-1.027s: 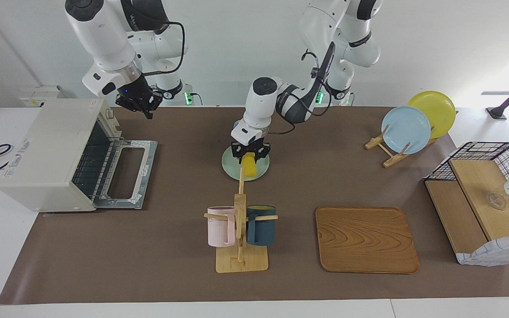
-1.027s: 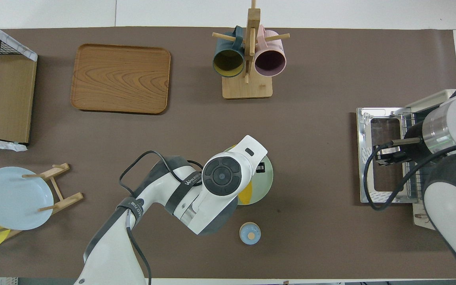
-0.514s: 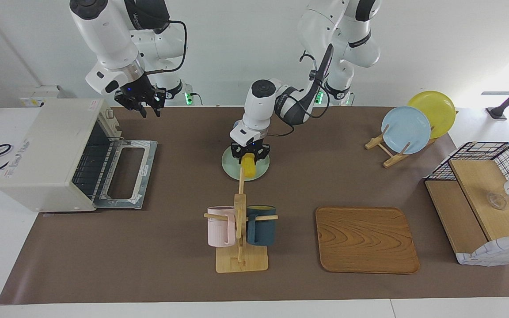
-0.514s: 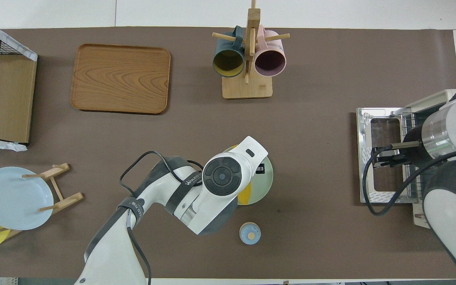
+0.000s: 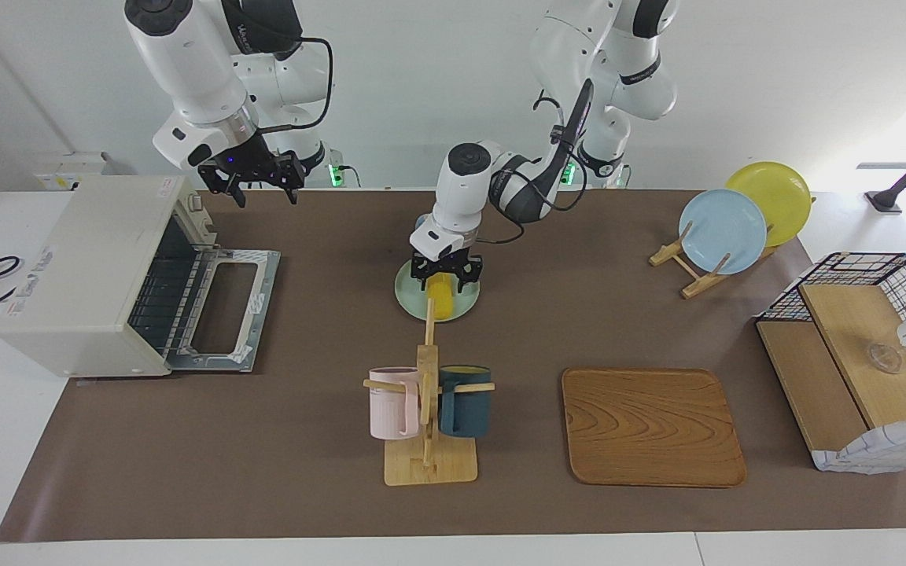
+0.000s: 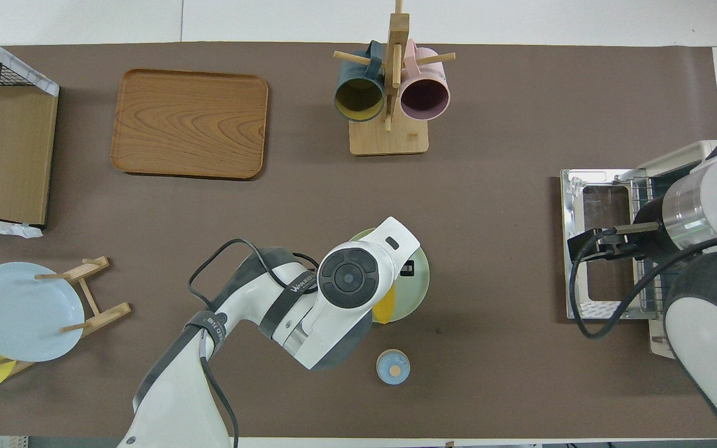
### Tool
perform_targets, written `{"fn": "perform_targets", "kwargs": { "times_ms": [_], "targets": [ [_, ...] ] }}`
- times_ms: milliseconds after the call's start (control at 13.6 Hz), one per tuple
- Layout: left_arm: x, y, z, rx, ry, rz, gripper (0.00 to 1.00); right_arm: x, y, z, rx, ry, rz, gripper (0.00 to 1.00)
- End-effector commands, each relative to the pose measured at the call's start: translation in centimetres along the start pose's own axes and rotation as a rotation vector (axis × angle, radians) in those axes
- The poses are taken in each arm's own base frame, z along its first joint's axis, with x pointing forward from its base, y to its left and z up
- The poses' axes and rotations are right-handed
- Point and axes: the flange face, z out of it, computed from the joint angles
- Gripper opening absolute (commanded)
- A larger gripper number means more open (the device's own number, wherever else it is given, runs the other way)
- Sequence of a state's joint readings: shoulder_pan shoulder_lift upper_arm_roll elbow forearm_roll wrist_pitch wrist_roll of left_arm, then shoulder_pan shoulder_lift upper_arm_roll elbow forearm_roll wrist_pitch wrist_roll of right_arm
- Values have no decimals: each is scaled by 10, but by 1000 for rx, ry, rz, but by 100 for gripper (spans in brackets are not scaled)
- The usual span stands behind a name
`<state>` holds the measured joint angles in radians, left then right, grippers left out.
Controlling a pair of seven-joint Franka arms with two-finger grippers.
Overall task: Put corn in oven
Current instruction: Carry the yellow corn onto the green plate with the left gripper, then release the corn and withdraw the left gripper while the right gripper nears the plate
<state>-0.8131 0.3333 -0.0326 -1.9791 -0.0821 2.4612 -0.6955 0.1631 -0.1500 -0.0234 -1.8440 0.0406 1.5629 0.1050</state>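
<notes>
Left gripper (image 5: pixel 446 277) jaws spread, astride corn (image 5: pixel 440 299), just let go of it | right gripper (image 5: pixel 259 186) jaws spread, waits raised over oven (image 5: pixel 99 271) door | corn lies on pale green plate (image 5: pixel 465 307) mid-table | oven door already down | left: leave corn on plate, move away empty

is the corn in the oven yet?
No. The corn lies on the green plate mid-table under the left gripper; the oven stands open, rack bare.
</notes>
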Motion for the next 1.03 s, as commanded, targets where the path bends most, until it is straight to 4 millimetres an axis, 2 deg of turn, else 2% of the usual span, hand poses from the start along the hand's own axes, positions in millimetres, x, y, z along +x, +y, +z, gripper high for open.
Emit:
{"fn": "perform_targets", "kwargs": {
  "times_ms": [0,73,147,293,367,514,660,807,954],
  "targets": [
    [0,-9,-17,11,-15,3,100,-5,0,1,-12,24,18,76],
    [2,-12,-35,11,-16,4,100,-5,0,1,-14,24,18,72],
    [9,-22,-54,13,-19,-8,100,-5,-1,1,-13,22,16,59],
    [16,-36,-85,19,-25,-28,100,-5,-3,1,-12,24,15,55],
    [21,-44,-98,18,-21,-43,100,-5,-6,1,-9,24,11,49],
    [34,-63,-125,24,-25,-61,100,-9,-45,-3,-12,41,11,49],
    [55,-89,-146,39,-42,-80,100,-16,-84,-4,-14,62,23,49],
    [73,-128,-171,38,-32,-79,100,-22,-106,-3,-16,69,-1,49],
    [85,-173,-201,40,-23,-83,100,-23,-144,6,-12,91,10,48]
  ]
}}
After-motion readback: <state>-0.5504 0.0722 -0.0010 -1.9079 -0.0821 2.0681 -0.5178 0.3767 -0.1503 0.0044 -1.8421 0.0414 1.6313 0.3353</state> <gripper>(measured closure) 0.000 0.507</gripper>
